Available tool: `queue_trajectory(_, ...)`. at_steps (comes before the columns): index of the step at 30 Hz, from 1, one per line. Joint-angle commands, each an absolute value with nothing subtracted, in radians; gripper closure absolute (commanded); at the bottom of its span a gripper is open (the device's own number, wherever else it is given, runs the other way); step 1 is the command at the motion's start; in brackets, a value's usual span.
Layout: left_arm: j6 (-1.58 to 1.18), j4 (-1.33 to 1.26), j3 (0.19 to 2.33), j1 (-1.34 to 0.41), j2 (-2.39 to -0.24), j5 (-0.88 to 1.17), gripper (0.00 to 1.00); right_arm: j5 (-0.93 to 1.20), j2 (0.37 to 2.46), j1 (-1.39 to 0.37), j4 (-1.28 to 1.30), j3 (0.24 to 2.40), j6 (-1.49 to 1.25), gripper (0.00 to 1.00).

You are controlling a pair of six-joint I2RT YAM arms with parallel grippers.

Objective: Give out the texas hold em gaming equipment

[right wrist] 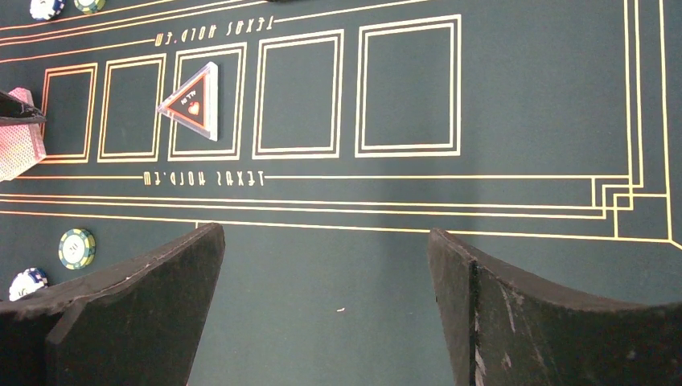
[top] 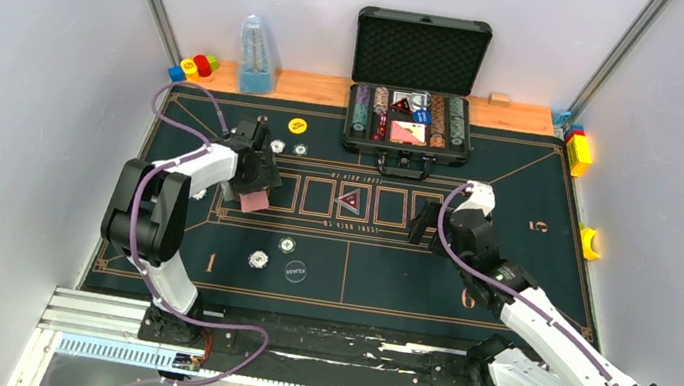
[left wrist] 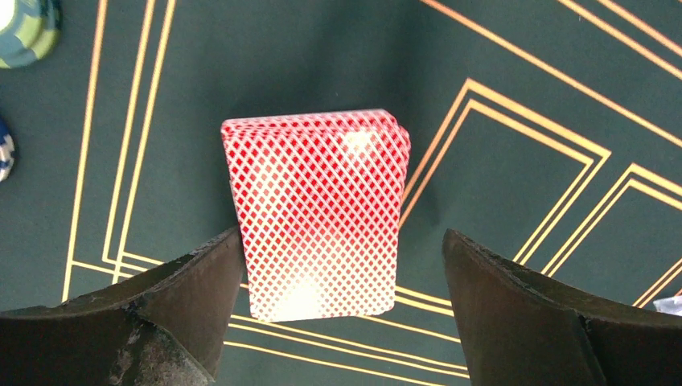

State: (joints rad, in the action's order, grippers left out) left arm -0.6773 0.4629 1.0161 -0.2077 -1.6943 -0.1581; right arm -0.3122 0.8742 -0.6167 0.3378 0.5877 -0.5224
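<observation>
A deck of red-backed playing cards point(left wrist: 318, 213) lies on the green felt mat point(top: 520, 193), also seen in the top view point(top: 255, 202). My left gripper point(left wrist: 342, 241) is open around it. Its left finger touches the deck's edge and the right finger stands well apart. My right gripper point(right wrist: 326, 241) is open and empty over bare felt right of centre point(top: 427, 223). White and green chips point(top: 277, 146) point(top: 286, 244) point(top: 257, 259), a dark dealer disc point(top: 296, 270) and a yellow disc point(top: 297, 126) lie on the mat.
An open black case point(top: 410, 117) with chip rows and cards stands at the mat's far edge. A clear triangular piece point(top: 348, 199) sits in the middle card box. A blue bottle-like object point(top: 257, 58) and toy blocks point(top: 194, 66) point(top: 578, 151) line the back and right.
</observation>
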Motion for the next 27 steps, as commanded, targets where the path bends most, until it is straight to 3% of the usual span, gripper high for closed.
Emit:
queue_trajectory(1, -0.73, 0.523, 1.013, -0.236, -1.658, -0.13, 0.02, -0.316, 0.877, -0.615, 0.297, 0.584, -0.524, 0.01)
queue_trajectory(18, -0.79, 0.574, 1.068, -0.241, -1.785, -0.273, 0.03, -0.314, 0.86, -0.615, 0.296, 0.581, -0.523, 0.01)
queue_trajectory(27, -0.809, 0.579, 1.126, -0.239, -1.86, -0.279, 0.12, -0.316, 0.846, -0.615, 0.296, 0.579, -0.522, 0.01)
